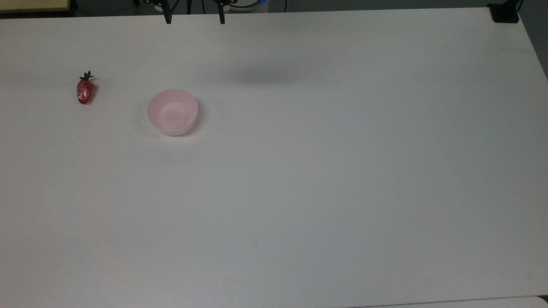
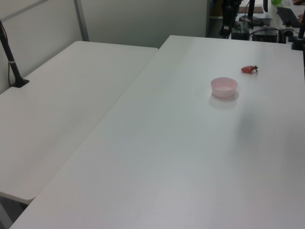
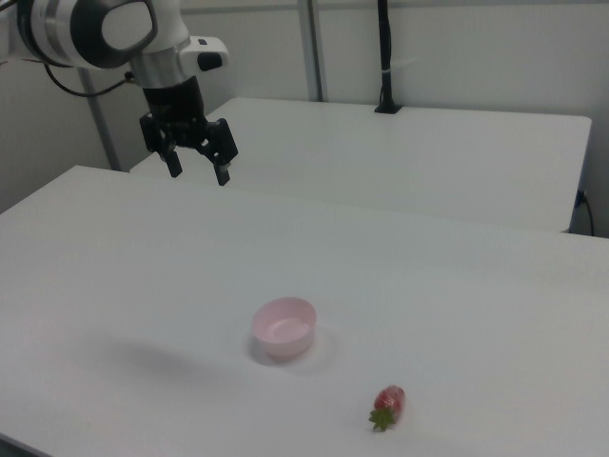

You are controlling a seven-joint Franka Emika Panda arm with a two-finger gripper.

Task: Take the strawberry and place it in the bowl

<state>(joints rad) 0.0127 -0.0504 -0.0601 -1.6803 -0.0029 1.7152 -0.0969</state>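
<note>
Item: strawberry (image 1: 85, 90). A small glossy red toy fruit with a dark green leafy tuft is seen lying on its side on the white table (image 1: 325, 179), near the top view's left edge. In the top view the tuft is pointed toward the far edge of the table; in the right view the tuft is turned toward the camera. No contact with any other object is seen.

Item: bowl (image 1: 172, 112). A round pale pink bowl is seen standing upright on the same table, to the right of the strawberry in the top view, near it but clearly apart. Its inside is seen to hold nothing.

Item: gripper (image 3: 199, 166). A black two-finger gripper is carried by the white arm (image 3: 114, 33) and is held in the air above the table, well apart from both bowl and strawberry. In the right view it is placed at the upper left, fingers pointed downward and spread wide, with nothing held between them. In the top view the two fingertips (image 1: 168, 19) are seen at the upper edge.

Item: second table (image 3: 428, 157). A further white table is set against the first; a black post (image 3: 385, 57) is mounted on it.
</note>
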